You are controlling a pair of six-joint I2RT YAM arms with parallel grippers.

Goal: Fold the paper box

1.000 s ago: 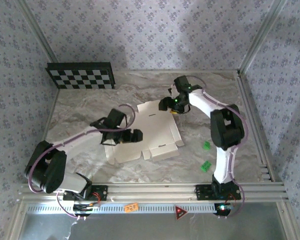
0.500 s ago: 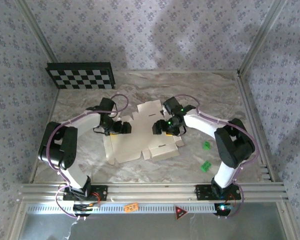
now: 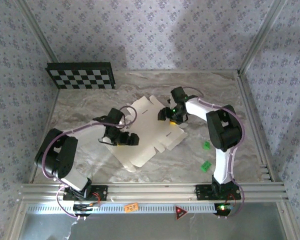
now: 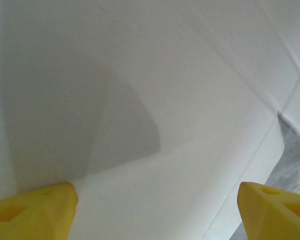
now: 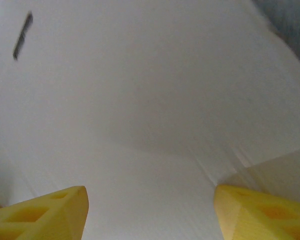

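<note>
1. We see the paper box [image 3: 147, 134] lying flat and skewed mid-surface [image 3: 217, 90], with bare room on the far and right sides.
2. Left end effector [image 3: 126, 138] is over its left edge and right end effector [image 3: 171, 116] over its far-right edge, both released and empty.
3. Green blocks [image 3: 206, 145] lie to the right, apart from the box, and the checkerboard panel [image 3: 80, 75] stands far-left.

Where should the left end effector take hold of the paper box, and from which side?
Probably the left edge of the paper box, from the left. It lies flat on the table, so only an outer edge or flap gives the left end effector something to pinch.
</note>
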